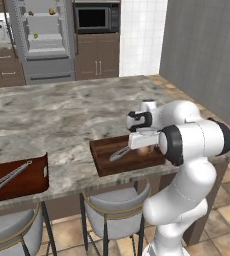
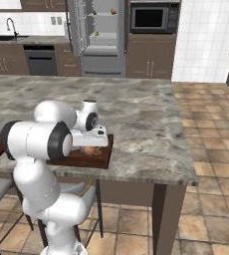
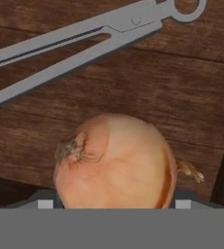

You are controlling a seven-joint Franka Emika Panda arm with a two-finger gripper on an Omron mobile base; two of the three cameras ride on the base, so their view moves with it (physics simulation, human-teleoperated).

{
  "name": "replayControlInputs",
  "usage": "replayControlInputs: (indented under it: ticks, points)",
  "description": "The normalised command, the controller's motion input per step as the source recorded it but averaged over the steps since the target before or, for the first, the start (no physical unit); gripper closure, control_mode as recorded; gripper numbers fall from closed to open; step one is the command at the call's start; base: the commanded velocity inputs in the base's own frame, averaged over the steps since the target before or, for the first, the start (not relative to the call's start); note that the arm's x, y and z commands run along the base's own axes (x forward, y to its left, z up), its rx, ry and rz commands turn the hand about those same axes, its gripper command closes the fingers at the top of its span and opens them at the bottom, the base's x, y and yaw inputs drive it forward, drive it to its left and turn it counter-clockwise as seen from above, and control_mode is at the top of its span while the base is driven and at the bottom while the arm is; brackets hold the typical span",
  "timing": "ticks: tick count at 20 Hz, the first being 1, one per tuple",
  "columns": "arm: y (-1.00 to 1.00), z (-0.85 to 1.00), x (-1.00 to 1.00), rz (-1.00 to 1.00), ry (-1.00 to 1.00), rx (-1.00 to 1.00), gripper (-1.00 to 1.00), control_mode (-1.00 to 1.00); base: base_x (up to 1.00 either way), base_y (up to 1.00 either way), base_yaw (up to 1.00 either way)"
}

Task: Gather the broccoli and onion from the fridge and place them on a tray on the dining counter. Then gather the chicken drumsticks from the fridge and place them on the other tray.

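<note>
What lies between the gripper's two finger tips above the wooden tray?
The onion sits between the finger tips of the gripper, over the tray, beside the metal tongs, as the hand view shows.

Dark grained wooden tray [image 3: 148,92], matt grey metal tongs [image 3: 80,41], smooth-skinned onion [image 3: 116,163]

Grey tongs [image 3: 80,41], microwave [image 1: 96,18], stools [image 1: 114,210]

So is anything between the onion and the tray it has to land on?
Nothing visible. The onion sits between the tool's fingertips directly over the wooden tray on the dining counter. The metal tongs lie on the tray beside it, apart from the onion, not under it.
</note>
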Motion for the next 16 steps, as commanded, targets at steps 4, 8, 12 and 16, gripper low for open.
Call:
replayControlInputs:
  ticks: [4, 8, 12, 16]
  points:
    - [-0.01, -0.01, 0.00, 0.00, 0.04, 0.00, -1.00, -1.00, 0.00, 0.00, 0.00]
    - [-0.01, 0.04, 0.00, 0.00, 0.01, 0.00, -1.00, -1.00, 0.00, 0.00, 0.00]
    - [0.00, 0.35, -0.02, 0.00, 0.05, -0.03, -1.00, -1.00, 0.00, 0.00, 0.00]
    - [0.16, 0.95, -0.12, -0.01, 0.00, -0.07, -1.00, -1.00, 0.00, 0.00, 0.00]
